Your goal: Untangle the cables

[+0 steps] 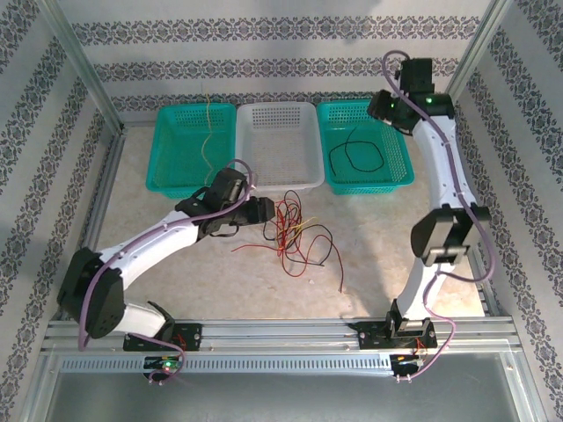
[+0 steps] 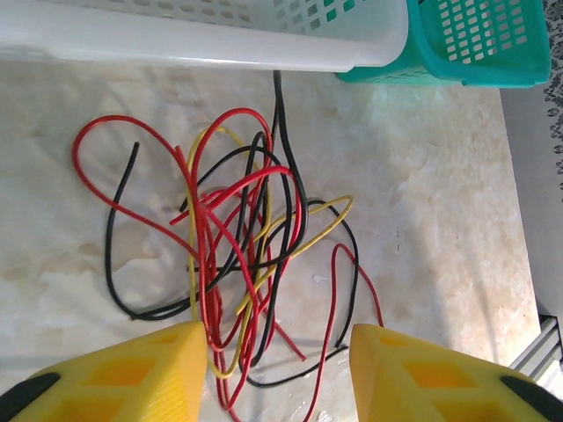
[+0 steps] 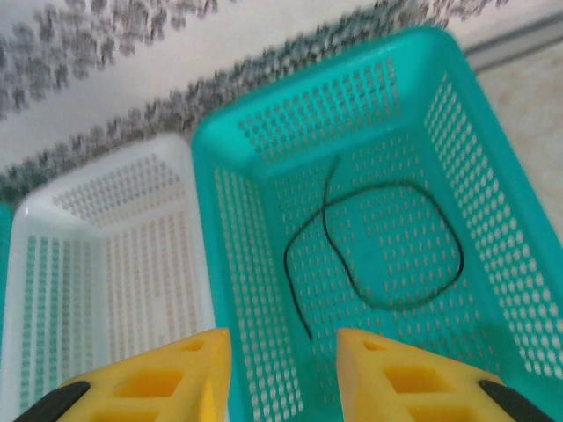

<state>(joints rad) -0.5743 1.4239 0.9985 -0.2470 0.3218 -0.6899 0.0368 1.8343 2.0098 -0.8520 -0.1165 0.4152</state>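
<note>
Beige marbled table inside a metal frame backed by patterned wallpaper, with two white arms bolted at its near edge. The yellow plastic left fingers stand apart with a wide gap and clamp nothing. They hang low over the tangle of thin red, yellow and black cables. Several red and yellow strands run down just beside the inner edge of one finger; whether they touch it cannot be told. In the top view the white left arm reaches to the left side of the tangle, which lies on the middle of the table just in front of the white perforated plastic basket. One black strand runs up to the near wall of the white basket, and loose black and red ends trail from the tangle toward the near right. The yellow plastic right fingers are likewise parted and empty. The white right arm holds them above the right teal perforated plastic basket. That teal basket stands at the far right of the table. A single black cable lies looped on its floor, well apart from the tangle. The left teal perforated plastic basket flanks the white one on the other side and holds a single yellow cable, lying lengthwise.
</note>
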